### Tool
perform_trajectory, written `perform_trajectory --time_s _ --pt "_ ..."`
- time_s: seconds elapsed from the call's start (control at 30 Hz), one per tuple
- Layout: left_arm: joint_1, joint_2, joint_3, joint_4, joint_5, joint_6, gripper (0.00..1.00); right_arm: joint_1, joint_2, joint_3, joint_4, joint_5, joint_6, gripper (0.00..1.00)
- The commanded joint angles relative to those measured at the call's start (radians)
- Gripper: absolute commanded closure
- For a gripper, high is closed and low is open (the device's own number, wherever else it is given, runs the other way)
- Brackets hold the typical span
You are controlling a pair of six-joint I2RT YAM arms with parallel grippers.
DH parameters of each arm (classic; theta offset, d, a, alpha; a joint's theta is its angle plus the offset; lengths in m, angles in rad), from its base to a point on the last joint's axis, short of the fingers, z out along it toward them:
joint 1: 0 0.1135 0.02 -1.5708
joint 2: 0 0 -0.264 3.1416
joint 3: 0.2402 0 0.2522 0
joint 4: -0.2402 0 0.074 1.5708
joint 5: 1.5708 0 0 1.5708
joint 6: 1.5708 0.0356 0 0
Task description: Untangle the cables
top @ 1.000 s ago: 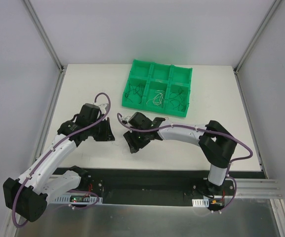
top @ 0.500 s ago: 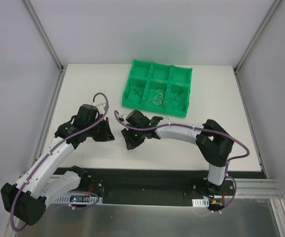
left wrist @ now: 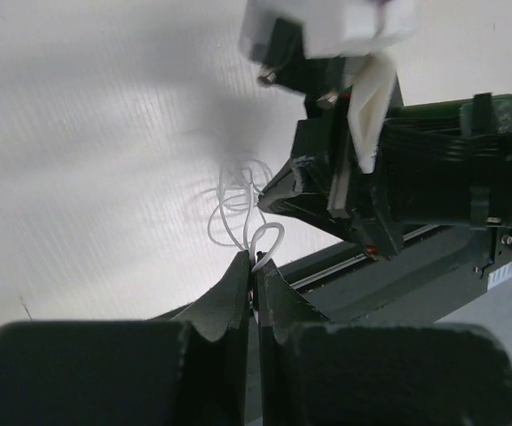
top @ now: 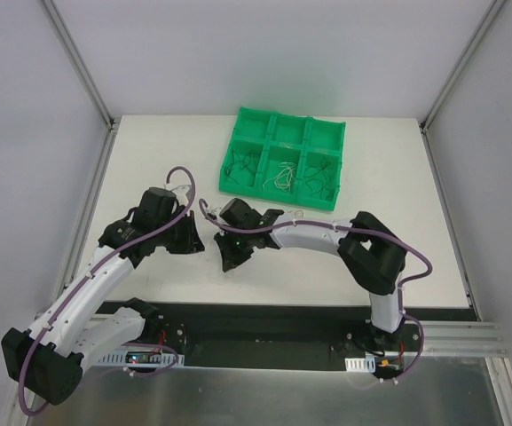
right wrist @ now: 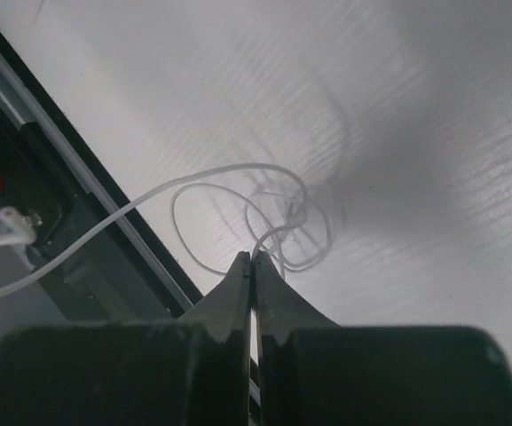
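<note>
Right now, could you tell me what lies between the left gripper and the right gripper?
Only the white cable, looped over bare table; the left wrist view shows it reaching from the left gripper to the right gripper.

Near middle of tabletop (top: pixel 149 160): left pincer (top: pixel 193 244) and right pincer (top: pixel 227 260) sit almost tip to tip, with only a narrow gap between them. White cable (left wrist: pixel 229 213) coils in that gap and runs into both closed tips, so there is no passage there. Right arm (top: pixel 313 238) lies low across the near right and bars that side. Green tray (top: pixel 238 191) stands at far centre, its walls raised. Room to pass: far left and the strip right of the tray.
</note>
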State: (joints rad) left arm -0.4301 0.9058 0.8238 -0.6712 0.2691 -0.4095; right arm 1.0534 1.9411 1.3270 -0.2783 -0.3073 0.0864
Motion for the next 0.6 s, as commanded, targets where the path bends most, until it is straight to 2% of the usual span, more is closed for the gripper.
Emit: perform_trajectory --time_s 0.0,0.1,0.23,0.4,0.57 --pt "0.011 -0.021 0.025 -0.013 -0.134 -0.034 1.00 -0.076 -0.108 -0.046 0.130 -0.149 0.108 1.00" --pt "0.013 -0.025 0.009 -0.024 -0.246 -0.092 1.00 -0.163 -0.224 -0.176 0.344 -0.297 0.257 1.00" --pt "0.014 0.033 0.003 -0.025 -0.261 -0.114 1.00 -0.256 -0.342 -0.271 0.591 -0.427 0.436 1.00" --pt "0.014 0.160 -0.008 -0.025 -0.202 -0.117 1.00 -0.337 -0.468 -0.288 0.732 -0.412 0.594 1.00" --pt "0.016 0.260 -0.040 -0.024 -0.162 -0.104 1.00 -0.438 -0.514 -0.292 0.872 -0.348 0.749 1.00"
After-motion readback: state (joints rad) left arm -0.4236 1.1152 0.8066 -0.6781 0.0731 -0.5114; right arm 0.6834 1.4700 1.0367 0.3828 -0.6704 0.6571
